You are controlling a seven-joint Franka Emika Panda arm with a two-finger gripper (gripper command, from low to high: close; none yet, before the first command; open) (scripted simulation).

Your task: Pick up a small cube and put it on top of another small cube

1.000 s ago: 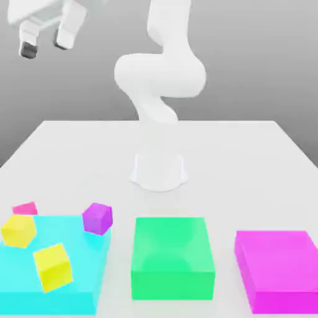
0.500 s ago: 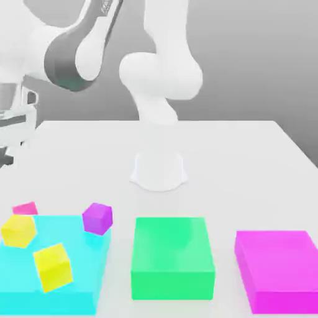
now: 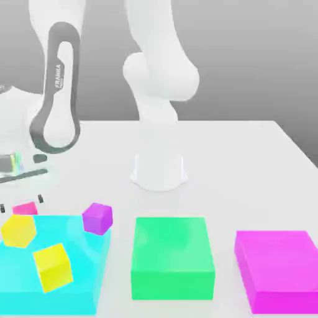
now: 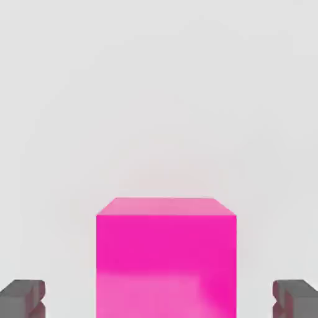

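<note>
We've got the small pink cube [image 4: 166, 258] sitting right between our fingers [image 4: 22, 297], lined up dead centre. Fingers are spread wide, gripping nothing, so we'd just drop and squeeze.

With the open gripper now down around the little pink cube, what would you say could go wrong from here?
1. The pink cube sits close behind the cyan block, so a finger of the gripper might catch that block's edge.
2. The purple cube and yellow cubes lie tilted on the block, so stacking on one may let the cube slide off.
</note>
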